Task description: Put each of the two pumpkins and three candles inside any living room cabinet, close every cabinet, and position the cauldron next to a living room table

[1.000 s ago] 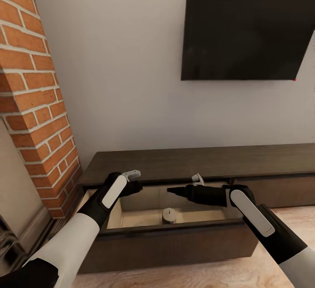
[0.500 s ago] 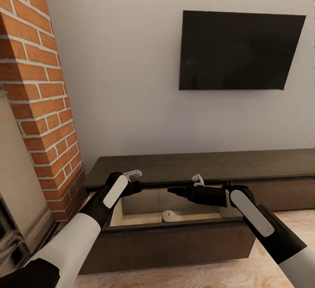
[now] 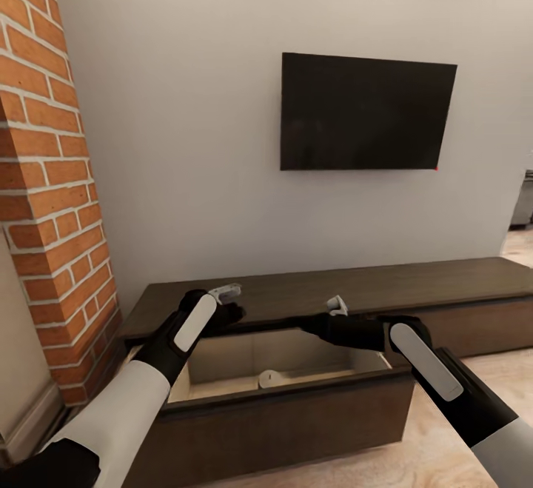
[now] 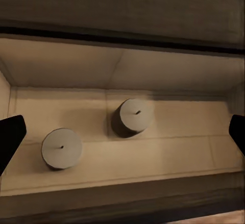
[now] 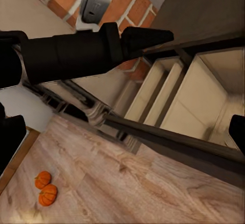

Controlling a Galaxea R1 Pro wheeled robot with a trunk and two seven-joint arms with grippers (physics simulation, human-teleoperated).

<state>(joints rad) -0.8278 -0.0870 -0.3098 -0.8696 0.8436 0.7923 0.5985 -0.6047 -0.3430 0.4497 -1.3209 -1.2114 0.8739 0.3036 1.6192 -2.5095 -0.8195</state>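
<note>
I can read no text, label, brand, number or sign anywhere: the dark wall screen (image 3: 366, 114) is blank, and the cabinet (image 3: 326, 288) is plain.

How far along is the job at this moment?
Done: two candles sit inside the open cabinet drawer. In hand: nothing; the left gripper and right gripper are open. Left: both pumpkins lie on the floor, and the drawer needs closing.
</note>
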